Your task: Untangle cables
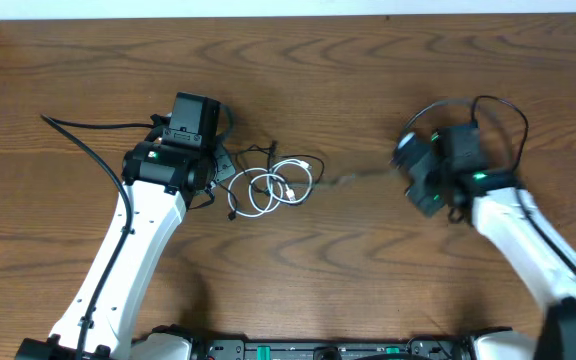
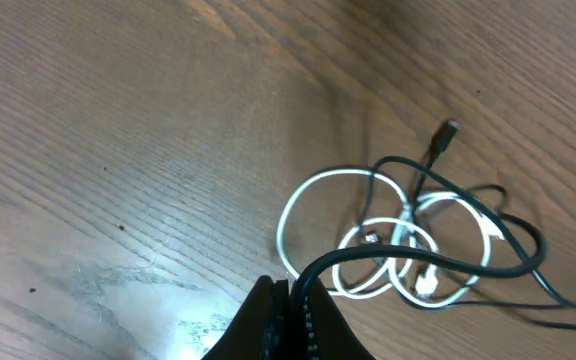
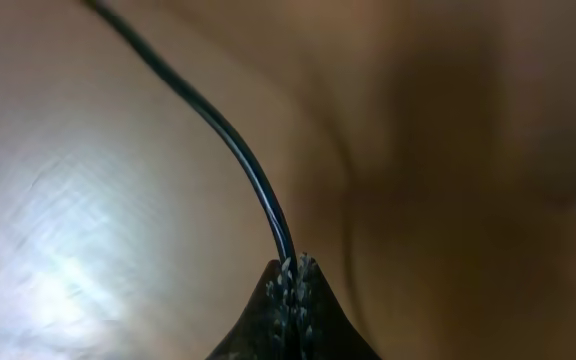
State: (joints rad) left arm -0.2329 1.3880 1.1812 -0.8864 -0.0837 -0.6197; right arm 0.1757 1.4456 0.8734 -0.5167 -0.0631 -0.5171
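Note:
A tangle of thin cables lies mid-table: a coiled white cable (image 1: 276,186) with black cable (image 1: 253,155) looped through it. In the left wrist view the white coil (image 2: 320,190) and a black cable (image 2: 468,262) with a small plug (image 2: 445,133) lie just ahead of the jaws. My left gripper (image 2: 293,295) is shut on a black cable at the tangle's left side (image 1: 218,170). My right gripper (image 3: 293,268) is shut on another black cable (image 3: 218,125), which runs blurred from the tangle toward it (image 1: 358,177); the gripper sits right of the tangle (image 1: 408,165).
Thick black arm cords run at the far left (image 1: 83,140) and loop over the right arm (image 1: 488,105). The wooden table's far edge (image 1: 288,18) borders a white wall. The arm bases stand at the front edge (image 1: 308,348).

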